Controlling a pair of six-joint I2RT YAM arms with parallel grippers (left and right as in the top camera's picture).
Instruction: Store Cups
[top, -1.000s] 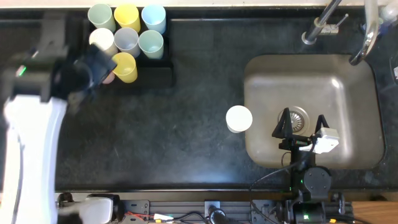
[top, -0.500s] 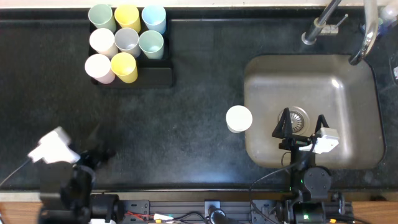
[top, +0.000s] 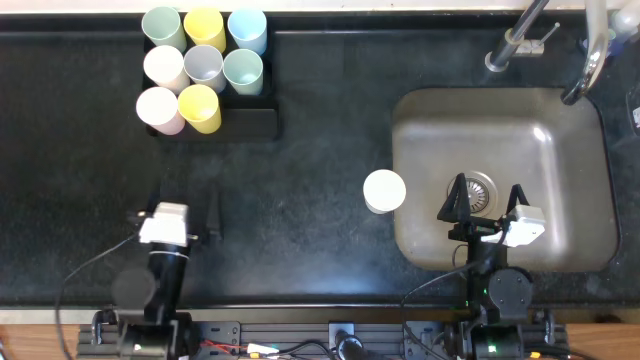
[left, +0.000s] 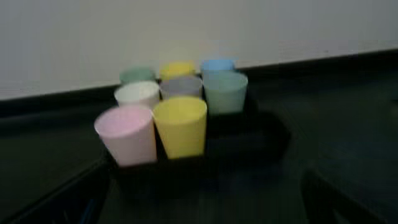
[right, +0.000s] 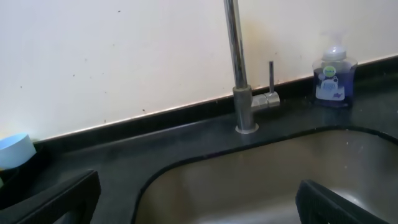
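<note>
top view puts one white plastic cup (top: 384, 190) upright on the black speckled counter (top: 300, 150), just beside the left rim of the steel sink (top: 560, 150); nudge it and you'd likely tip it into the basin. eight pastel cups (top: 204, 65) sit in one black tray (top: 255, 122) far left, leaving one near-right slot; enter low and you may topple neighbours. left gripper (top: 176, 208) and right gripper (top: 486, 192) both stand spread, empty.

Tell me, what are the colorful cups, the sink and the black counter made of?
The pastel cups look like plastic: solid, matte colors with thin, even rims. The sink seems to be brushed stainless steel, grey with a soft, dull shine. The counter may be polished stone or a stone-look surface; it is black with tiny pale speckles.
</note>
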